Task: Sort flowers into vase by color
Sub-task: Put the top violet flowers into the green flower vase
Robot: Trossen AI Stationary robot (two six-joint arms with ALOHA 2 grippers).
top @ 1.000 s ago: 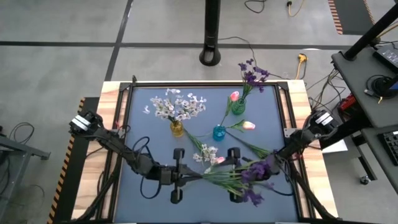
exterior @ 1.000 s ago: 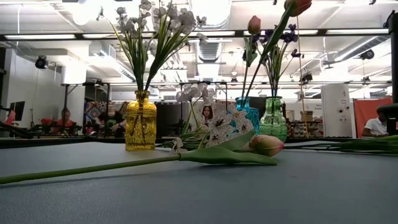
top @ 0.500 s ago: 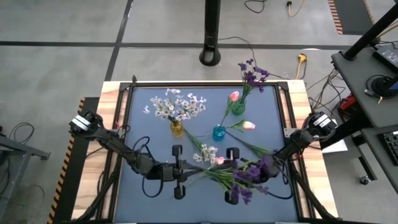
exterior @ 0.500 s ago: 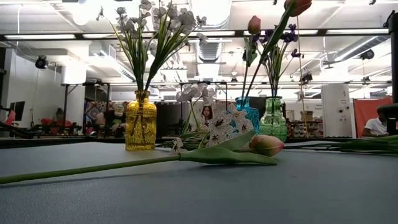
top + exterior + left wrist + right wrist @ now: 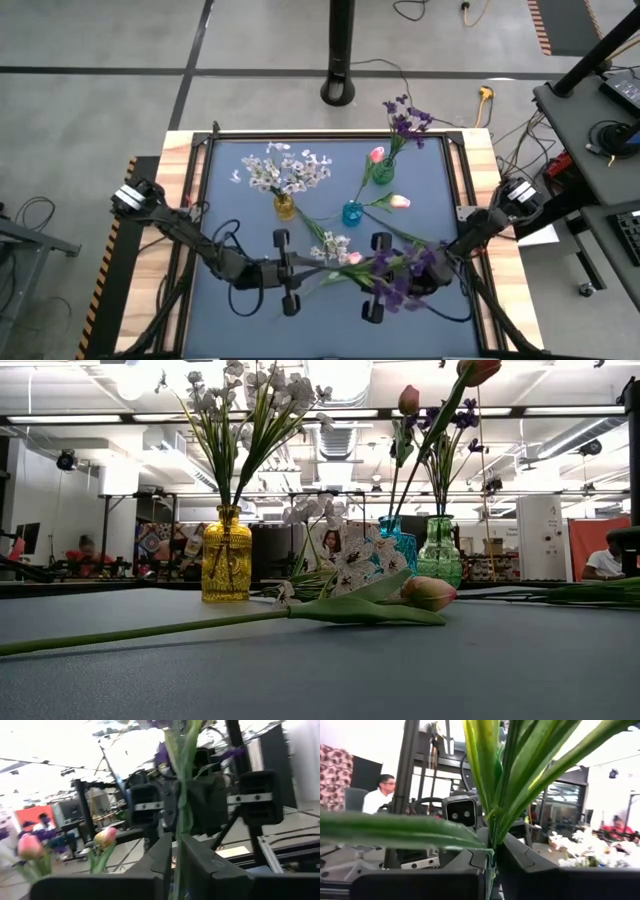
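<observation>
Both arms are on the same purple flower spray (image 5: 400, 280) rn, down near the front edge of the table (image 5: 230, 220), roughly 5 o'clock from table centre in the high view. Left gripper (image 5: 287, 275) is pressed together on the green stem end; the left wrist view shows its fingers (image 5: 162, 857) pinching the stem (image 5: 182, 800) w/ barely a gap. Right gripper (image 5: 378, 278) is clamped on the leafy part closer to the blossoms; the right wrist view has the leaves (image 5: 495, 775) squeezed between its fingers (image 5: 517, 857).

Rest of the table, from the high view:
- yellow vase (image 5: 285, 207) at about 10 o'clock from centre, full of white sprays (image 5: 285, 170)
- green vase (image 5: 383, 172) at about 1 o'clock, holding purple blossoms (image 5: 405, 120)
- blue vase (image 5: 352, 213) near centre, w/ a pink tulip bud (image 5: 399, 201) leaning out toward 3 o'clock
- loose white spray (image 5: 332, 246) and another pink tulip (image 5: 352, 258) lying flat just past the grippers

Low view: that loose tulip (image 5: 428, 593) lies on its side on the mat, leaf touching the table, w/ the white spray (image 5: 360, 565) right behind it.
</observation>
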